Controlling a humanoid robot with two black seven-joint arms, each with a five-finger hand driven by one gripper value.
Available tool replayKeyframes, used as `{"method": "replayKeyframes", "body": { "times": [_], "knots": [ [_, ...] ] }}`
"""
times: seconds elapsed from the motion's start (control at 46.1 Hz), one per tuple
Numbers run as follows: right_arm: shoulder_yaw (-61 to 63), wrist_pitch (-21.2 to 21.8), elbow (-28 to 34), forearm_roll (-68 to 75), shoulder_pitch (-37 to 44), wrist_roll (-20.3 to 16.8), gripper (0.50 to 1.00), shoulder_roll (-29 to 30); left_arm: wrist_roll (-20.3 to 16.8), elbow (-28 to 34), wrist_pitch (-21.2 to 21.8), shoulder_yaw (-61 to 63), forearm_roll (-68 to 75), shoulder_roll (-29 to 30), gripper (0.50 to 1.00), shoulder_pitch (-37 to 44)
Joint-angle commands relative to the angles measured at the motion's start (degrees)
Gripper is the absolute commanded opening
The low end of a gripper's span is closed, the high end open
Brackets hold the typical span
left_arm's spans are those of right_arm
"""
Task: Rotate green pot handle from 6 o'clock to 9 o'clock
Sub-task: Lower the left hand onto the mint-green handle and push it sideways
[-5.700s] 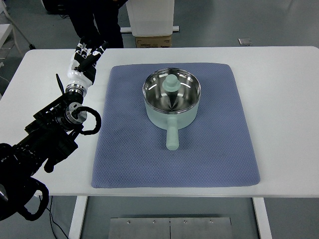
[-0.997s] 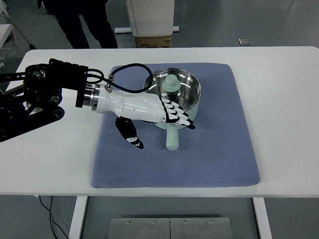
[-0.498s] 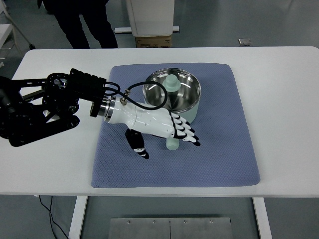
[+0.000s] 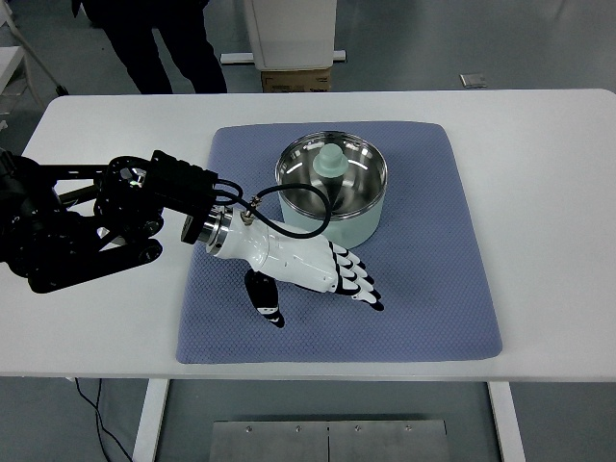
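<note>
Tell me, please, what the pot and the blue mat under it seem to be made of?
The pot looks like metal: its inside is bright and mirror-like, probably stainless steel, while the outside has a smooth, matte pale green coating, perhaps enamel or paint. The knob on its clear lid has the same green finish. The mat looks like soft fabric or foam, with a fine dimpled weave and no shine.

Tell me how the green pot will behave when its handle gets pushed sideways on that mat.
The green pot sits flat and wide, so it probably pivots rather than tips. The textured blue mat likely adds drag. The left hand covers the handle, so its grip is unclear.
</note>
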Motion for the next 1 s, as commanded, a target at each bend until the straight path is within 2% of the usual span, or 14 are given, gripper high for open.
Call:
{"method": "replayKeyframes", "body": {
  "times": [0.0, 0.975],
  "knots": [
    [0.0, 0.0, 0.0, 0.0, 0.0, 0.0, 1.0, 0.0, 0.0, 0.0, 0.0, 0.3, 0.4, 0.0, 1.0, 0.0],
    [0.0, 0.0, 0.0, 0.0, 0.0, 0.0, 1.0, 0.0, 0.0, 1.6, -0.1, 2.4, 0.5, 1.1, 1.0, -1.1]
  ]
}}
